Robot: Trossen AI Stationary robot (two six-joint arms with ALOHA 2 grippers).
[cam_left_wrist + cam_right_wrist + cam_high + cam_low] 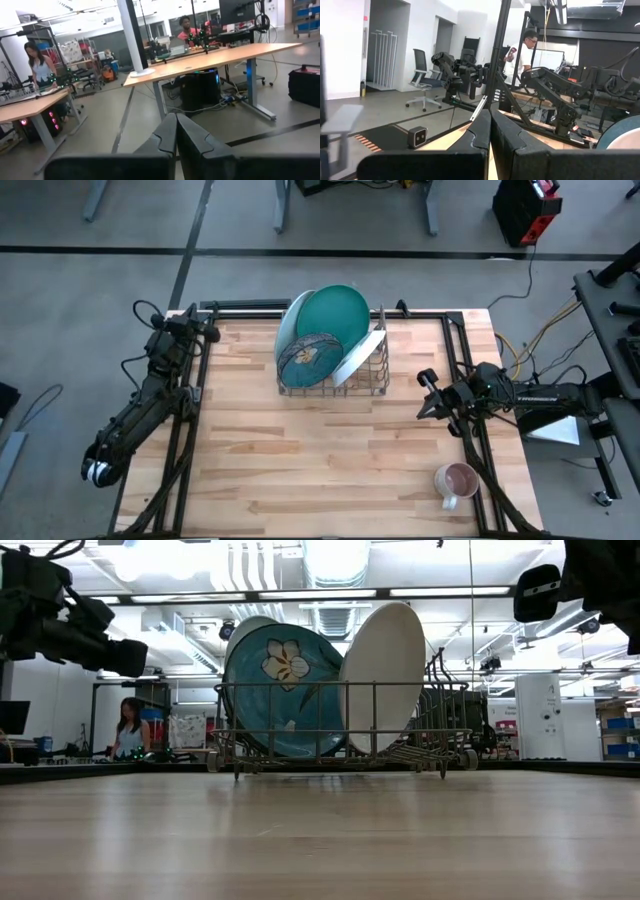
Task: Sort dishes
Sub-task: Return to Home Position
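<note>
Four dishes stand on edge in a metal wire rack (333,383) at the table's far middle. The pale mint plate (290,325) is farthest left, the dark teal-green plate (333,315) leans against it, the blue-and-white speckled dish (307,358) with a flower stands in front, and the white plate (358,358) leans at the right. In the low view the speckled dish (280,680) and the white plate (385,675) show. My left gripper (207,328) is shut and empty at the table's far left corner. My right gripper (424,392) is shut and empty at the table's right edge.
A ceramic mug (456,482) stands near the table's near right corner. Black frame rails (190,420) run along the table's left and right sides. Bare wooden tabletop (320,460) lies in front of the rack. People stand at benches in the room beyond (130,728).
</note>
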